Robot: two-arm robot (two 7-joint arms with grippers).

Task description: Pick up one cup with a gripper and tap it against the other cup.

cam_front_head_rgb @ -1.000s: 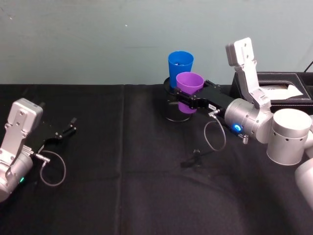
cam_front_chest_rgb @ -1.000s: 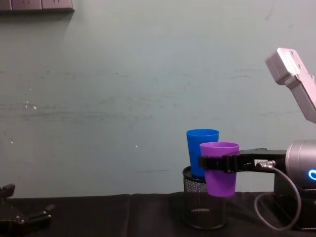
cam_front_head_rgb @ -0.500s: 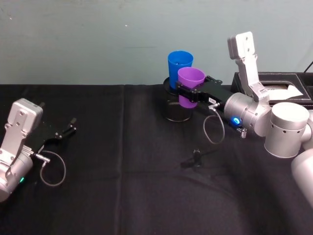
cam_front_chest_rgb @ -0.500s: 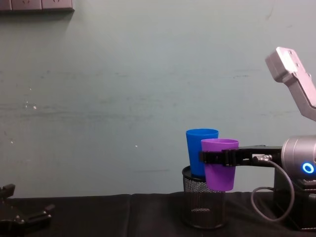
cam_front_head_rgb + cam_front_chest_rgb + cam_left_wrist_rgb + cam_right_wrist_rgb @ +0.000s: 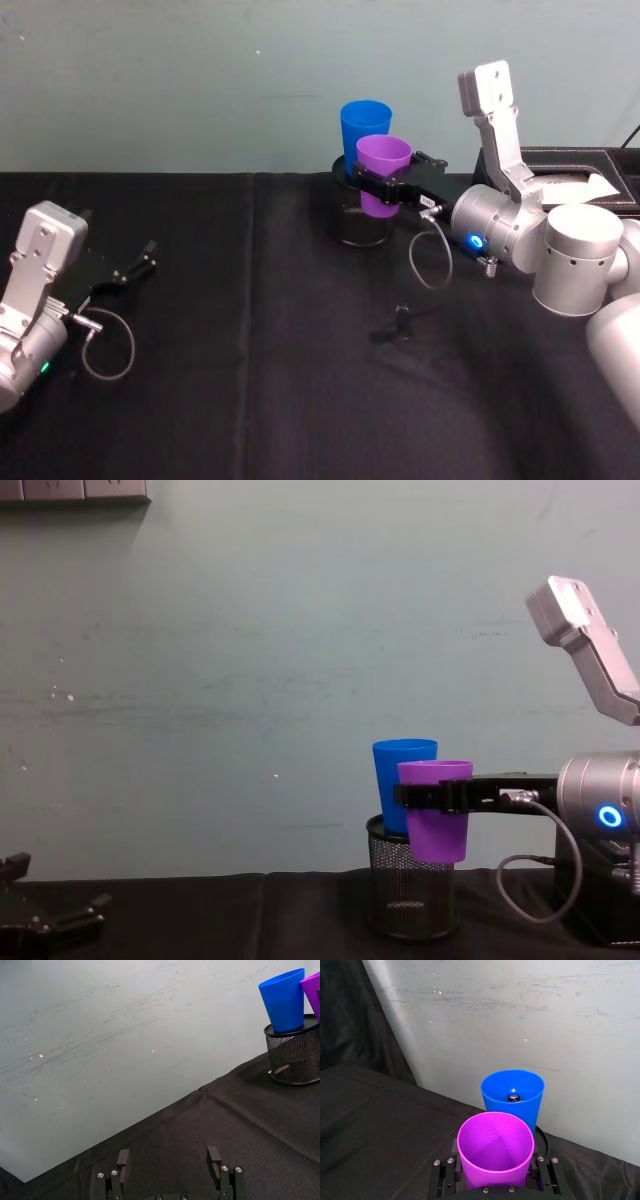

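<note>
My right gripper is shut on the purple cup, holding it upright in the air just in front of the blue cup. The blue cup stands on an upturned black mesh pen holder at the back of the table. The two cups are close together; whether they touch I cannot tell. My left gripper rests open, low over the table at the far left.
A black cloth covers the table. A black box holding white paper sits at the back right, behind my right arm. A small black clip lies on the cloth in the middle. The pale wall rises right behind the table.
My right gripper has carried the purple cup a little up, left and back, closer to the blue cup. The left arm has stayed still.
</note>
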